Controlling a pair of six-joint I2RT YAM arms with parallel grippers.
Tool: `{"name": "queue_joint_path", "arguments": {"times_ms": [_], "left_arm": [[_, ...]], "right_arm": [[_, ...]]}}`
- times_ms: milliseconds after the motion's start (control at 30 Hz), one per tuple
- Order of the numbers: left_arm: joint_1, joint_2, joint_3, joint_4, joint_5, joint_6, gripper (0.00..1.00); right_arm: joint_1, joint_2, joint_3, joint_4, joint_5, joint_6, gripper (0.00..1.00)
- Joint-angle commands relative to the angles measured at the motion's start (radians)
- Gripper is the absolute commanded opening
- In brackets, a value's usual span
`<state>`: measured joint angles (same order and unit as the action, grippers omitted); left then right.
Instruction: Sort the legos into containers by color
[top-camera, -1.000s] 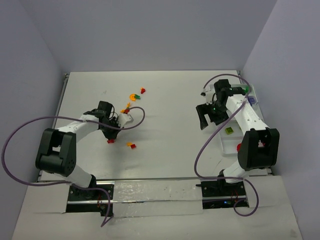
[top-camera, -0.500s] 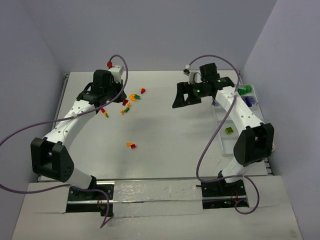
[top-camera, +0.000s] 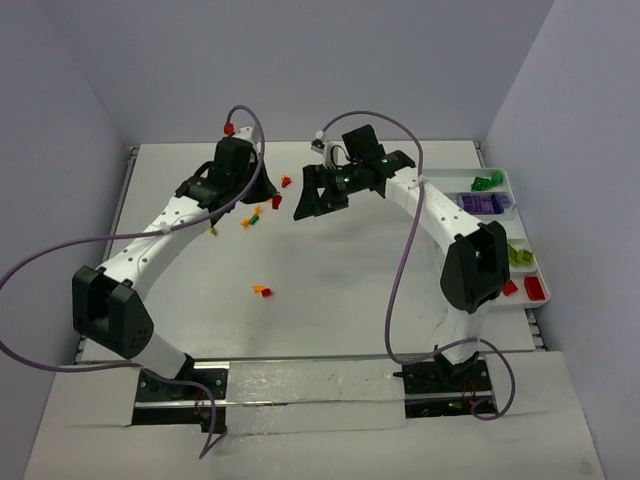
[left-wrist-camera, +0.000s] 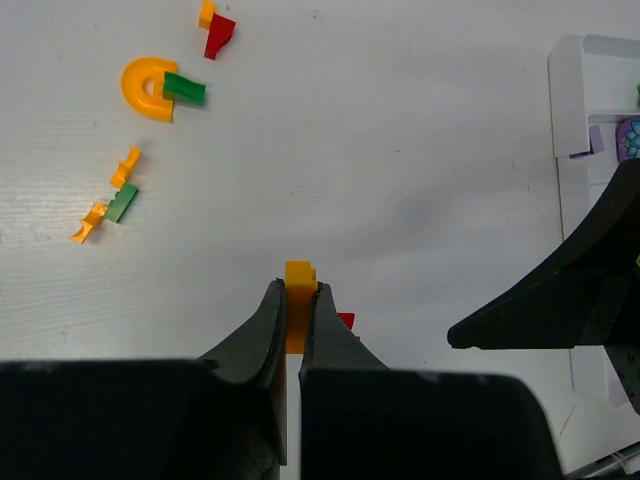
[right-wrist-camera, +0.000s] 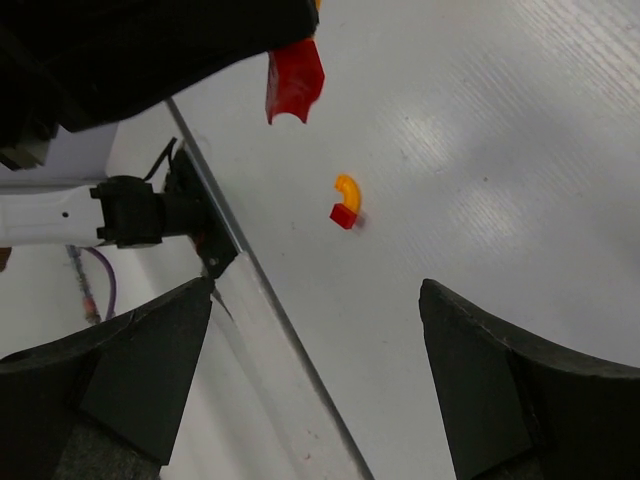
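Top external view, nearest first: an orange-and-red pair (top-camera: 262, 290) of legos lay loose on the desk (top-camera: 350, 300), well apart from both arms, same spot as a sec earlier. Off to the right the white tray (top-camera: 503, 230) ran along the desk's edge w/ red bricks (top-camera: 525, 288) in its nearest compartment, then lime bricks (top-camera: 519, 255), purple bricks (top-camera: 485, 203), and green bricks (top-camera: 487, 181) farthest. I spotted no orange in it.

Mid-desk was where things had changed. The right gripper (top-camera: 310, 195) had been over the tray a sec before. It had since swung left across the desk, leaving the tray uncovered, and its fingers (right-wrist-camera: 150, 350) stood spread wide w/ nothing between them. The left gripper (left-wrist-camera: 298, 290) had been low nr the close legos. Now that arm was stretched out far, fingers clamped tight on another orange-and-red pair (left-wrist-camera: 299, 272). The pair was clear of the desk. The two grippers ended up just beside each other, approx facing.

Farther out, a leftover cluster (top-camera: 250, 215) of orange, green & red bits lay by the left gripper.

My read: the held pair was picked & on its way, prob a hand-over to the right arm, since the tray sat on that side. Several legos were still loose, so sorting wasn't done.
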<state>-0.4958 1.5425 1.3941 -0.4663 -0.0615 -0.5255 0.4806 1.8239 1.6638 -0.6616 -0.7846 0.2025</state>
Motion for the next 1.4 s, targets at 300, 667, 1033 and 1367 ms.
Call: {"name": "queue_joint_path", "arguments": {"times_ms": [300,667,1033,1367], "left_arm": [[-0.059,0.045,0.091,0.009,0.031,-0.094,0.0],[-0.064,0.051,0.09,0.016,0.087,-0.112,0.0],[-0.067,0.058,0.064,0.024,0.061,-0.125,0.0],[-0.066,0.085,0.031,0.023,-0.411,-0.073,0.0]], "right_arm": [[0.01,0.081,0.082,0.163,-0.093,0.202,0.84],[0.01,0.115,0.104,0.169,-0.066,0.207,0.57],[0.01,0.101,0.082,0.194,-0.059,0.204,0.06],[-0.036,-0.078,-0.078,0.161,-0.04,0.123,0.0]]}}
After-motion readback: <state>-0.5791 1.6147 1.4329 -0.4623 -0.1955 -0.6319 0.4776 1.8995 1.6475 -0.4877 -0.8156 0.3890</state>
